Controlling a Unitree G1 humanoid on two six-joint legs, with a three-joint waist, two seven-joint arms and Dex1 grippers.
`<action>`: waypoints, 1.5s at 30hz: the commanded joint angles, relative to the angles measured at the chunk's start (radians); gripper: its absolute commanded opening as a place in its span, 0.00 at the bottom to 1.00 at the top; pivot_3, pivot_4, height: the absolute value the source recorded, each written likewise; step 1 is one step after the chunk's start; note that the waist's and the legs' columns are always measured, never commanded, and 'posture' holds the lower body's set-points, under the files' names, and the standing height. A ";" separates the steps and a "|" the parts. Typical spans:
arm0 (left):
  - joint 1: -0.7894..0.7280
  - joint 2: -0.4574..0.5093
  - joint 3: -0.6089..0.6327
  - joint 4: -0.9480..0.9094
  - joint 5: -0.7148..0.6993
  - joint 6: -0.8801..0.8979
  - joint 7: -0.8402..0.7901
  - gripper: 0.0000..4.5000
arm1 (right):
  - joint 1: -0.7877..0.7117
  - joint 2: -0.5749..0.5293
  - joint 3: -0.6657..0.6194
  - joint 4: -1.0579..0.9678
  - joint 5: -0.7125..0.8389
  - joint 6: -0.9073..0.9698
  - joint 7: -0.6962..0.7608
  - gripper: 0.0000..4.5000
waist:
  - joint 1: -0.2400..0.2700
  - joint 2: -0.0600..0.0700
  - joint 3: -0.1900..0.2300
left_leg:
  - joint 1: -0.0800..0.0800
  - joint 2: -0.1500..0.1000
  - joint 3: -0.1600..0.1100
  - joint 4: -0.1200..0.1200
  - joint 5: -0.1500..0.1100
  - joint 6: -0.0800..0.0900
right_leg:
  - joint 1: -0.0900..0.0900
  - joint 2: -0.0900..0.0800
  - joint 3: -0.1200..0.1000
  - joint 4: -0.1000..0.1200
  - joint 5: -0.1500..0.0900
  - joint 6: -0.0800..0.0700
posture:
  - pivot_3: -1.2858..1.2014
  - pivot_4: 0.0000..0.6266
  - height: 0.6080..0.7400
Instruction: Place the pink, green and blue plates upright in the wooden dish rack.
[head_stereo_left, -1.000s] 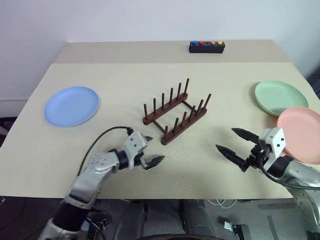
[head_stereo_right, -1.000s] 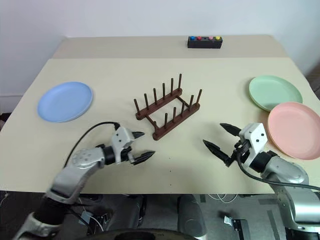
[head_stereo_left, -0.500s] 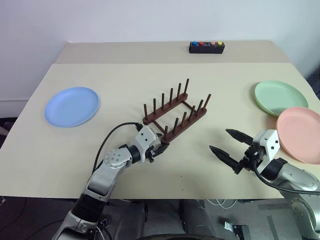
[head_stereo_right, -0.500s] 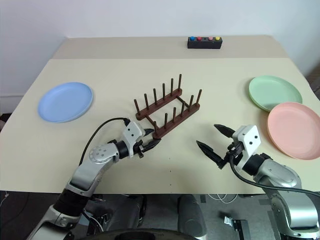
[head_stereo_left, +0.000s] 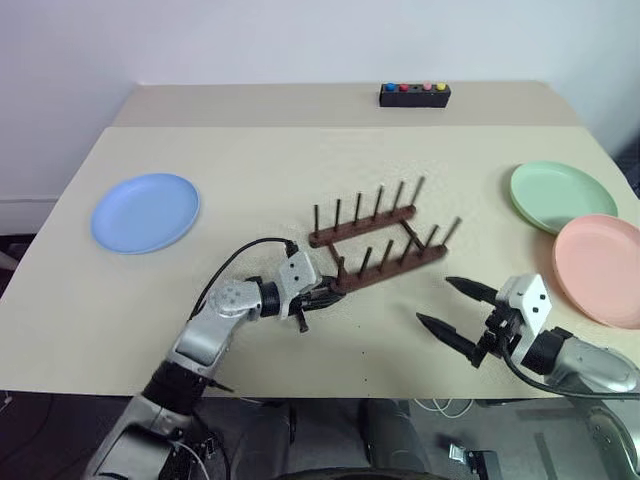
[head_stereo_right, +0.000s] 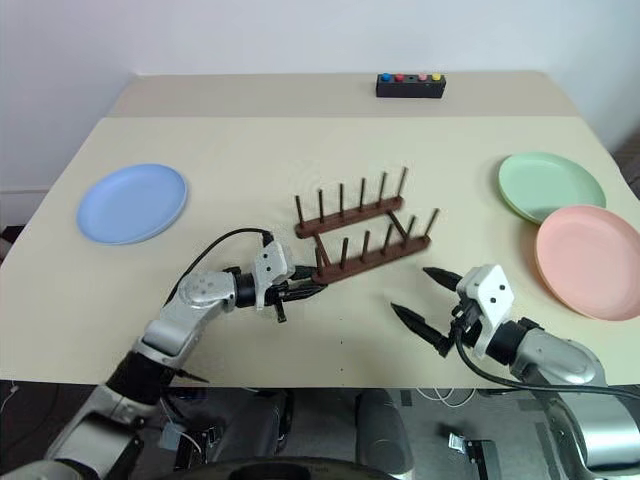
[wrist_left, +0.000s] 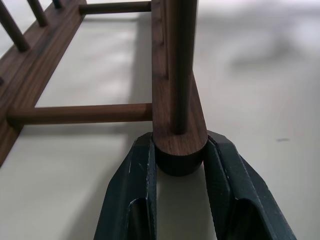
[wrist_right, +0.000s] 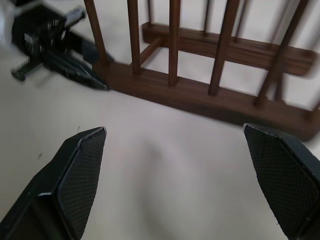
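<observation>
While the left gripper (head_stereo_left: 318, 297) is clamped on the near-left end of the rack (head_stereo_left: 385, 246), as the left wrist view shows with a black finger (wrist_left: 131, 195) on each side of the rail's rounded tip, no plate stands between the pegs. That rack sits at mid-table with its long axis running across, tipped a little up toward the right, so its slots open toward the robot and away from it. Off to the right, the right gripper (head_stereo_left: 458, 312) hovers just above the table with its jaws wide apart and nothing between them, close to the near rail. For the coming move, what counts is that the pink plate (head_stereo_left: 602, 266) and the green plate (head_stereo_left: 560, 195) lie flat near the table's right edge, well to the right of the rack and nearest the free right arm, the pink one closer. Lying flat well apart on the far left is the blue plate (head_stereo_left: 146, 211), on the side of the arm now busy shifting the rack.
</observation>
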 joint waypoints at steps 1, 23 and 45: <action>-0.094 -0.023 -0.024 0.104 -0.016 -0.079 -0.127 0.16 | 0.004 -0.007 -0.033 -0.012 -0.005 -0.021 0.000 1.00 | 0.001 0.000 0.000 | 0.000 0.000 0.000 0.000 0.000 0.000 | 0.000 0.000 0.000 0.000 0.000 0.000 | 0.52 0.24 1.00; -0.224 -0.080 0.014 0.393 0.057 -0.253 -0.153 0.80 | 0.047 0.000 -0.065 -0.065 -0.011 -0.004 -0.058 1.00 | -0.001 -0.001 0.000 | 0.000 0.000 0.000 0.000 0.000 0.000 | 0.000 0.000 0.000 0.000 0.000 0.001 | 0.52 0.24 1.00; 0.044 -0.008 -0.037 -0.050 0.063 -0.050 -0.071 0.01 | 0.004 -0.056 -0.069 0.185 -0.269 -0.069 -0.112 0.00 | 0.000 0.000 0.000 | 0.001 0.000 0.000 0.000 0.000 0.000 | 0.000 0.000 0.000 0.001 0.000 0.001 | 0.52 0.24 1.00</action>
